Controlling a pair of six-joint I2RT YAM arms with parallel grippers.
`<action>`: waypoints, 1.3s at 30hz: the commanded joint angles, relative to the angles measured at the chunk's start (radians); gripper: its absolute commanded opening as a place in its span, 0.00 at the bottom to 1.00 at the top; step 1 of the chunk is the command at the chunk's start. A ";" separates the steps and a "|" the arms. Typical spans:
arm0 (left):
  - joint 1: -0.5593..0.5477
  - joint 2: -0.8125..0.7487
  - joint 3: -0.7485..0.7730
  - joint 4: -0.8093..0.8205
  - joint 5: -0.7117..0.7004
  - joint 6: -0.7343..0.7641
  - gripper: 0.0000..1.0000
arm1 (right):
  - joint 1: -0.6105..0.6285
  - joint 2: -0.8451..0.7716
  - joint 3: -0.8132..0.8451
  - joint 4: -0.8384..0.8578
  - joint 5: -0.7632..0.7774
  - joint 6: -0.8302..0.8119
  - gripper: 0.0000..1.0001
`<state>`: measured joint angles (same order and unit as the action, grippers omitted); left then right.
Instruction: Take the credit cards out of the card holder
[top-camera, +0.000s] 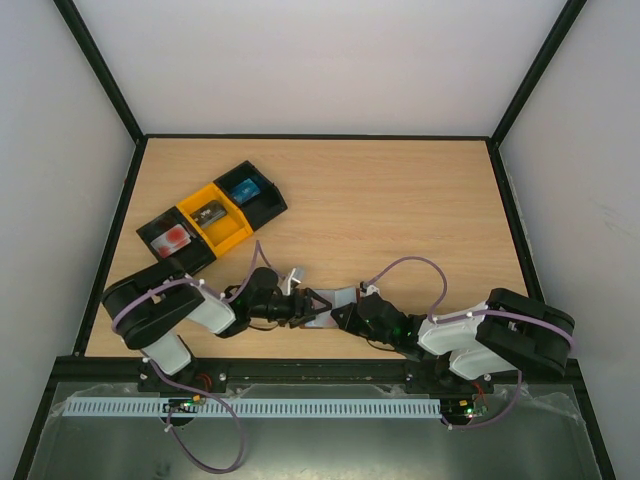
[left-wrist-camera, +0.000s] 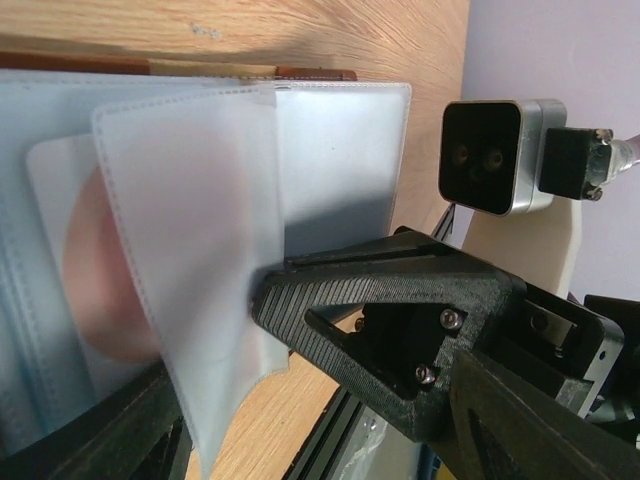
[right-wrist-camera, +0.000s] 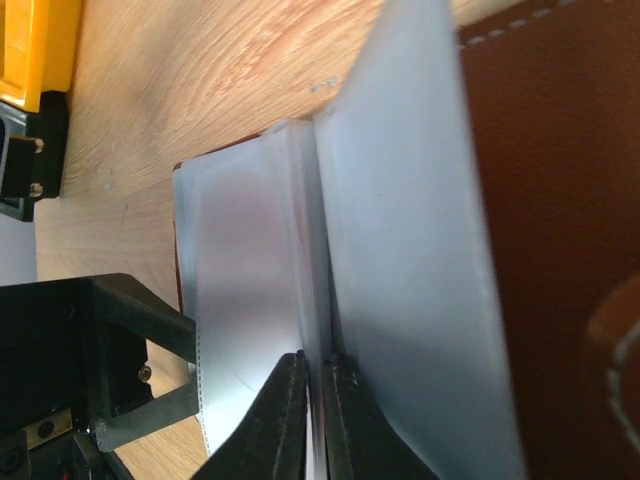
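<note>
The card holder (top-camera: 322, 320) lies open near the table's front edge between both arms. Its brown cover (right-wrist-camera: 560, 250) and pale grey-blue pocket sleeves (left-wrist-camera: 200, 200) fill the wrist views. A pale credit card with a red patch (left-wrist-camera: 85, 270) sits inside one sleeve. My right gripper (right-wrist-camera: 318, 368) is shut on the edge of an inner sleeve (right-wrist-camera: 400, 250). My left gripper (left-wrist-camera: 215, 345) is open, with a loose sleeve hanging between its fingers; the right finger (left-wrist-camera: 380, 320) touches that sleeve's edge. In the top view the left gripper (top-camera: 300, 305) and right gripper (top-camera: 336, 313) meet over the holder.
Three open trays stand in a row at the back left: a black one (top-camera: 264, 203) with a blue item, a yellow one (top-camera: 228, 228) with a dark item, and a black one (top-camera: 158, 226) with a red-and-pale item. The yellow tray's corner (right-wrist-camera: 35, 50) shows in the right wrist view.
</note>
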<state>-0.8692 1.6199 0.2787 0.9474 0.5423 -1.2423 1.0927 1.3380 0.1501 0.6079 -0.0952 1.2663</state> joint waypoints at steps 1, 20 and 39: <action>-0.012 0.055 0.002 0.081 0.012 -0.047 0.72 | 0.006 0.003 -0.003 -0.001 0.028 0.004 0.10; -0.046 0.083 0.125 0.114 -0.004 -0.069 0.72 | 0.006 -0.412 -0.039 -0.344 0.245 0.003 0.38; -0.073 0.056 0.207 -0.039 -0.053 0.022 0.70 | 0.006 -0.972 -0.056 -0.680 0.365 -0.002 0.41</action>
<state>-0.9440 1.7557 0.4919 1.0180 0.5297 -1.3014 1.0935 0.3595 0.0883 -0.0345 0.2462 1.2705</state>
